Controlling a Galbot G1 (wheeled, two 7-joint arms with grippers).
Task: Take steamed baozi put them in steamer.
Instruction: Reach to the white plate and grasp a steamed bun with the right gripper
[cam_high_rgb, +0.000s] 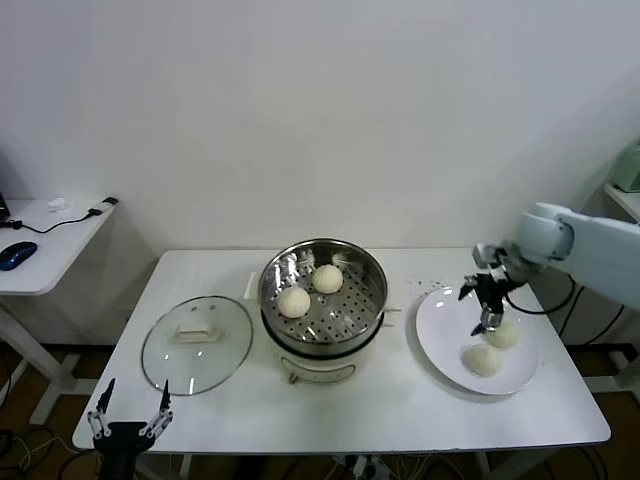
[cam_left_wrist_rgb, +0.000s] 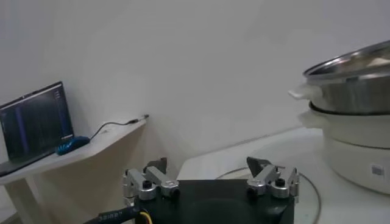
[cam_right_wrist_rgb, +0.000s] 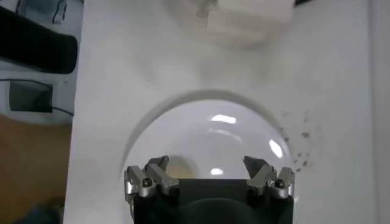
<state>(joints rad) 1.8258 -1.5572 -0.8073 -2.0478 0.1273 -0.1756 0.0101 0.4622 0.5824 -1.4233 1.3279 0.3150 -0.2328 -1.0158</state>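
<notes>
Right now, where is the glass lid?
In the head view the glass lid lies flat on the table's left part, just left of the steamer, with the open left end effector at the table's front edge below it.

Right arm: white, enters from right edge of head view, reaches inward and forward, wrist bent so right gripper (cam_high_rgb: 487, 312) points down, hanging low. Jaws spread wide, nothing between fingers (cam_right_wrist_rgb: 148, 178); both black-and-metal fingertips visible in wrist view, well apart

Left arm: parked low at near left, mostly out of sight. Left gripper (cam_high_rgb: 130, 412) pointing away from body, jaws spread wide, empty; finger (cam_left_wrist_rgb: 149, 182) pair well apart
</notes>
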